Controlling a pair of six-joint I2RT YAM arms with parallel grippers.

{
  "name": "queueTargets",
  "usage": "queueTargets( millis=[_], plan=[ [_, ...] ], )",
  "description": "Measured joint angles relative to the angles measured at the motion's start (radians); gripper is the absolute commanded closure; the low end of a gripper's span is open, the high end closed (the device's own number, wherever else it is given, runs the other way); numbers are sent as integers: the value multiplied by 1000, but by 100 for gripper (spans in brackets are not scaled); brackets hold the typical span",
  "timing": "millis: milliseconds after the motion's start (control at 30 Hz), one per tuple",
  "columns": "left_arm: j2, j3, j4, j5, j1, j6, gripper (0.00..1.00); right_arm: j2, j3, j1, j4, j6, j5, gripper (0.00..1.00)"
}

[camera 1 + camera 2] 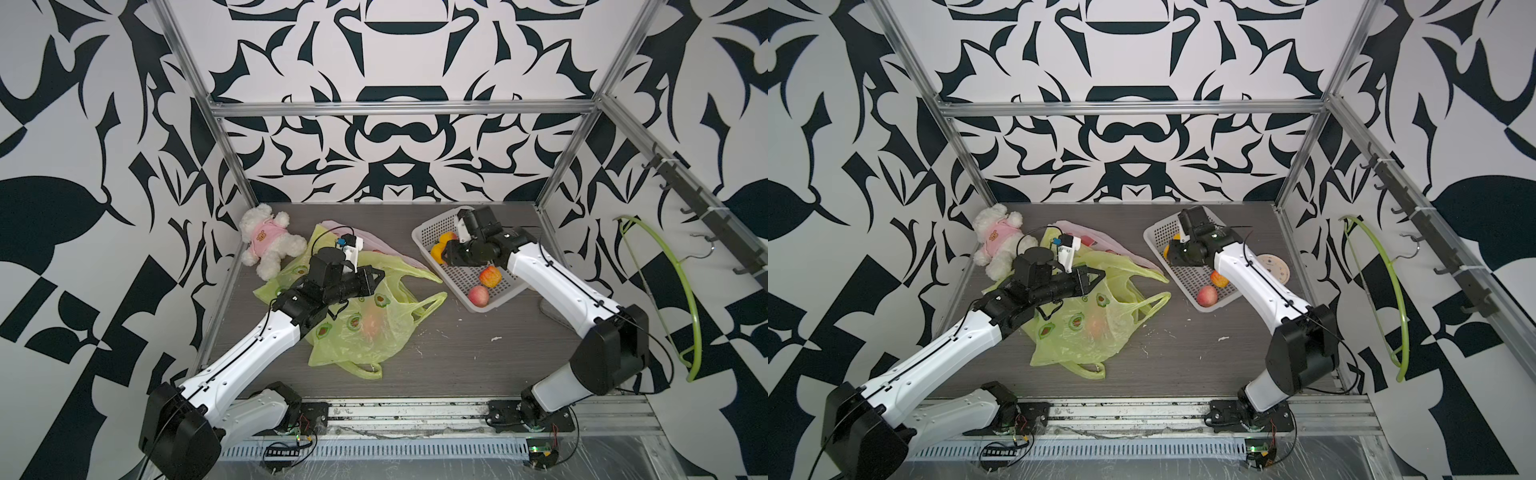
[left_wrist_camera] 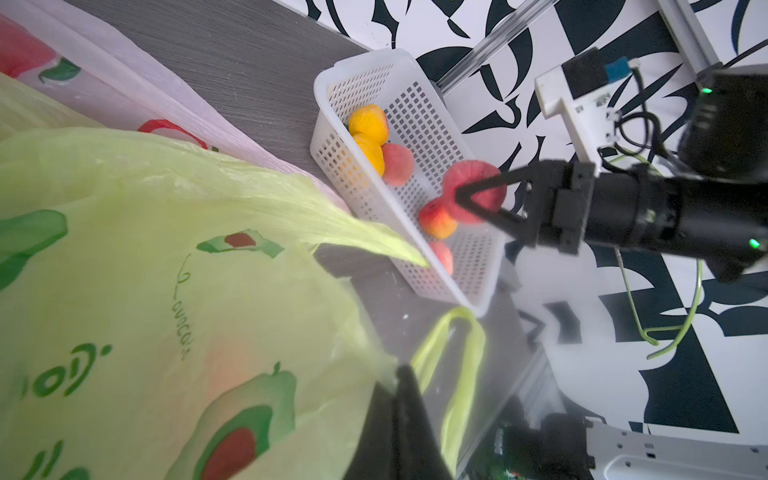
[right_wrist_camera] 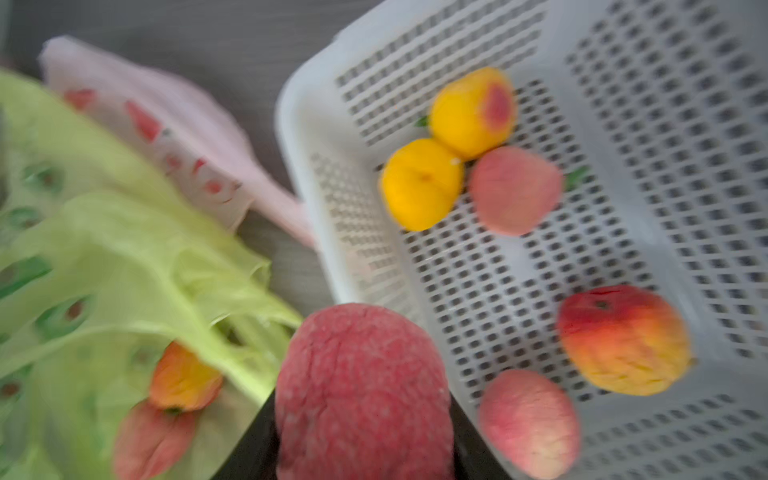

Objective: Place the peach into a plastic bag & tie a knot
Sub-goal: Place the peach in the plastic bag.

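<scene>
In the right wrist view my right gripper (image 3: 365,428) is shut on a red peach (image 3: 361,365), a black finger on each side of it. The left wrist view shows that peach (image 2: 478,183) held above the white basket (image 2: 419,108). In both top views the peach is hidden under the gripper (image 1: 448,254). A green plastic bag (image 1: 365,332) with avocado prints lies mid-table, and two peaches (image 3: 183,378) show through it. My left gripper (image 2: 400,376) is shut on the bag's (image 2: 166,291) upper edge and holds it off the table (image 1: 380,275).
Several more peaches (image 3: 623,336), yellow and red, lie in the basket (image 1: 419,235) at the back right. A pink bag (image 1: 376,242) lies behind the green one. A teddy bear (image 1: 270,243) lies back left. A green hanger (image 1: 688,299) hangs on the right wall.
</scene>
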Motion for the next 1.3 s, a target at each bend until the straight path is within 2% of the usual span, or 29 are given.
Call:
queueTargets(
  millis=[200,233,267,333,367,500,667,900,967,1133,1233,1300],
  plan=[
    [0,0,1,0,0,-5,100,71,-12,198,13,84,-116,67],
    [0,0,2,0,0,-8,100,98,-11,220,26,102,-140,64],
    [-2,0,3,0,0,-12,100,126,-11,237,43,122,-172,56],
    [-8,-5,11,0,0,-18,100,190,-20,259,125,184,-272,33],
    [-12,-8,15,0,0,-21,100,214,-35,263,189,220,-326,28],
    [-41,-28,23,-4,0,-29,100,273,-100,259,397,362,-490,23],
    [-57,-36,24,-8,0,-33,100,254,-104,246,449,396,-559,22],
    [-56,-36,28,-8,1,-34,100,106,-117,191,354,352,-525,23],
    [-56,-36,34,-10,1,-34,100,66,-121,171,326,335,-510,29],
    [-60,-47,44,-20,2,-37,100,69,-121,146,278,310,-486,56],
    [-69,-65,46,-28,2,-41,100,116,-121,152,260,301,-478,57],
    [-74,-73,43,-31,3,-43,100,128,-122,153,241,297,-465,52]
  ],
)
